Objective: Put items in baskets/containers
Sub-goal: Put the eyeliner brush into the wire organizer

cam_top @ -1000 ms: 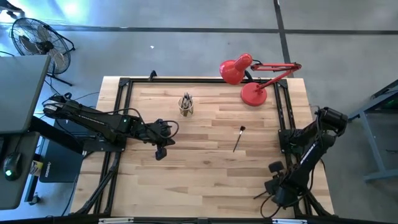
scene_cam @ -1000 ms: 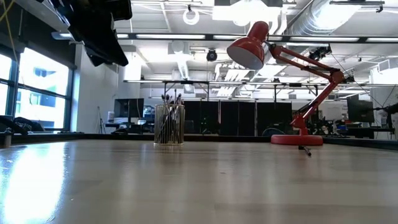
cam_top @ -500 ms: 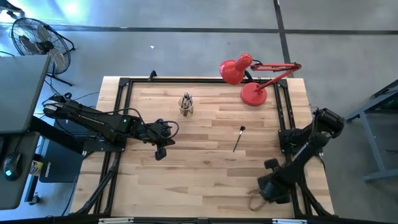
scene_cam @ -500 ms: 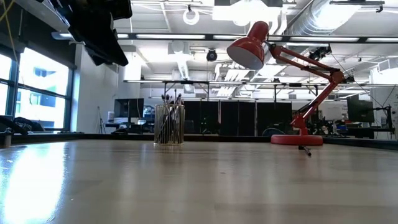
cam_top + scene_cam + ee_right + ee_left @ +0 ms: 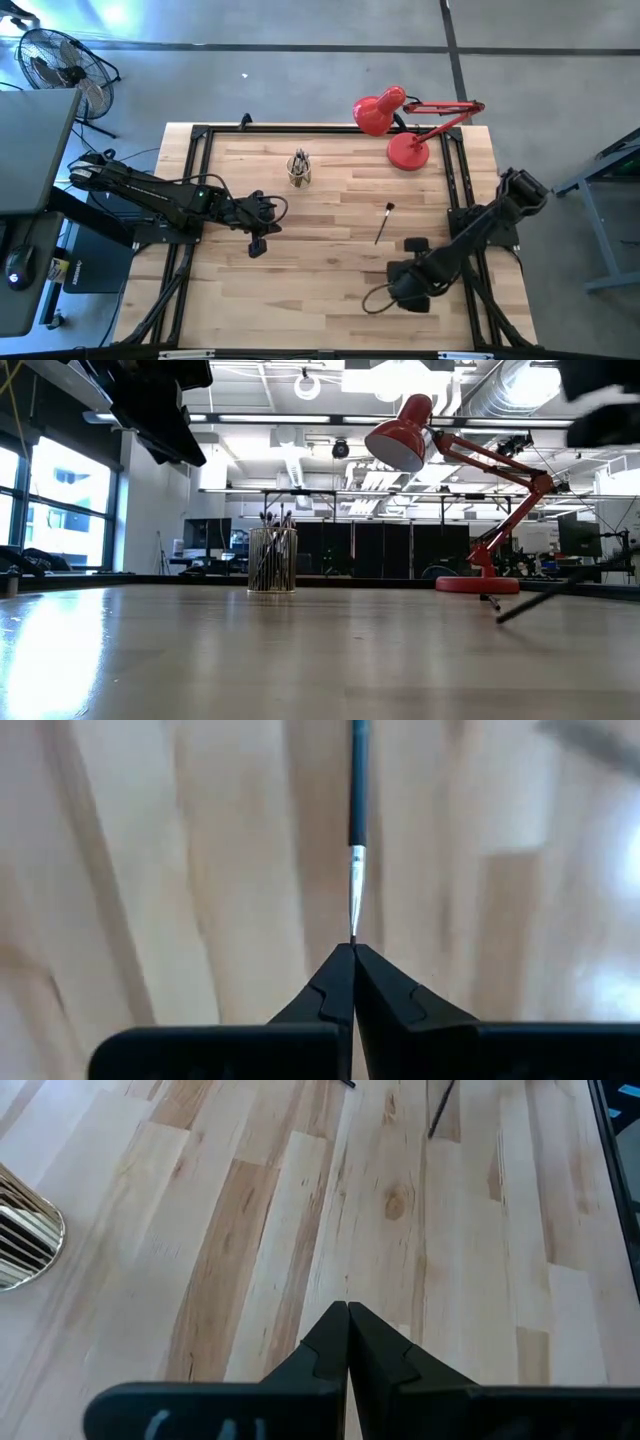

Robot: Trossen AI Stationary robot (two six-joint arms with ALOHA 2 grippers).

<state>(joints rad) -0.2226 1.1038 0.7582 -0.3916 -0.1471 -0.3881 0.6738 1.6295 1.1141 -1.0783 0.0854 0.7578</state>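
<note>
A small clear yellowish cup stands on the table's far middle with several dark brush sticks upright in it. It also shows in the low view and the left wrist view. One dark brush lies flat on the table, right of centre. My right gripper is near the table's front right, shut on another thin dark brush. My left gripper hovers left of centre, shut and empty. My right gripper pinches the brush's thin pointed end, just past its silvery ferrule, between its two fingertips. The brush sticks out sideways from the fingers. In the low view it slants, its free end low near the tabletop.
A red desk lamp stands at the far right, its round base on the table and its head toward the cup. A black frame runs along the table's left, right and far edges. Bare wood lies between the two grippers.
My right gripper has swung from the table's near right corner toward the left and a little toward the far edge, carrying the brush, which now shows in the low view. My left arm has kept still.
</note>
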